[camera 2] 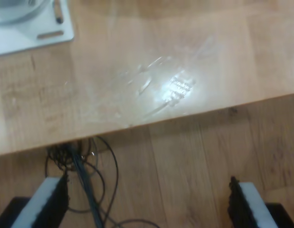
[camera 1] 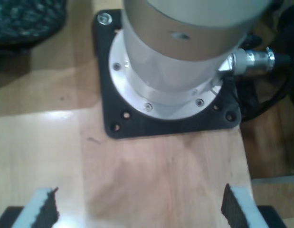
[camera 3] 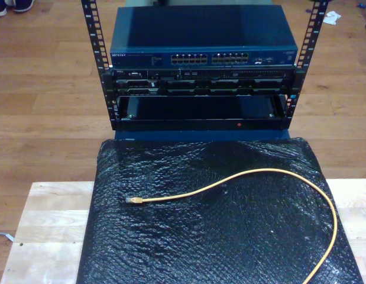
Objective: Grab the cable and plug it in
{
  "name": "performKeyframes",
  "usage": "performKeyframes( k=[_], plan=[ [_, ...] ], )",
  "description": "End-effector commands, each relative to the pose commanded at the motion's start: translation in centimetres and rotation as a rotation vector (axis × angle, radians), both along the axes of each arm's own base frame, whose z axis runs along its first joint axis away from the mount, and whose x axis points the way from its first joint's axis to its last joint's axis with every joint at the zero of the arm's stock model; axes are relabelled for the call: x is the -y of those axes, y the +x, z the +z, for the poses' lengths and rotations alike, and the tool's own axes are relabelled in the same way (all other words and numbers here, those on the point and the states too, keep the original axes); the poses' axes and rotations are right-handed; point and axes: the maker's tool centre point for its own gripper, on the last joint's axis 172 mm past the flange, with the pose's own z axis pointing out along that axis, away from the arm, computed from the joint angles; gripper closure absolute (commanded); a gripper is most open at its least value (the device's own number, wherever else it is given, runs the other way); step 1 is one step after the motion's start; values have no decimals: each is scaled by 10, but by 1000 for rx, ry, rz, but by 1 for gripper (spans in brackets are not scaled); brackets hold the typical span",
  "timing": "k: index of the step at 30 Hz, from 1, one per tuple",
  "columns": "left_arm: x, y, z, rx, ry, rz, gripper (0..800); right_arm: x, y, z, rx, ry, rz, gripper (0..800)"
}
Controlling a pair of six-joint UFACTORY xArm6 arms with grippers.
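Yellow-orange, the cable point(camera 3: 271, 173) looks light and limp on the black padding point(camera 3: 171, 248); hold it just behind the plug point(camera 3: 133, 201), toward the exterior view's left. My first gripper point(camera 1: 139, 209) and my second gripper point(camera 2: 149, 202) both gape empty.

The cable point(camera 3: 135, 200) runs off the exterior view's lower edge (its far end unseen); switch port labels are illegible.

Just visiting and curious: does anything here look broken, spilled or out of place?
Nothing looks damaged or spilled. The yellow cable lies loose on the black bubble wrap, not plugged into the switch.
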Motion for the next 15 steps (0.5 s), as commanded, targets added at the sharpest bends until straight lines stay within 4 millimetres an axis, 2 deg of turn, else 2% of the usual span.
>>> performKeyframes(
  k=[5, 9, 15],
  plan=[
    [3, 14, 4, -2, 4, 14, 0, -5, 24, 14, 26, 42, -60, 4],
    [8, 24, 5, 0, -2, 22, 0, -19, 33, 26, 20, 91, -63, 4],
    [17, 33, 6, -16, -8, 19, 0, -39, 56, 53, 32, 161, -77, 4]
  ],
)
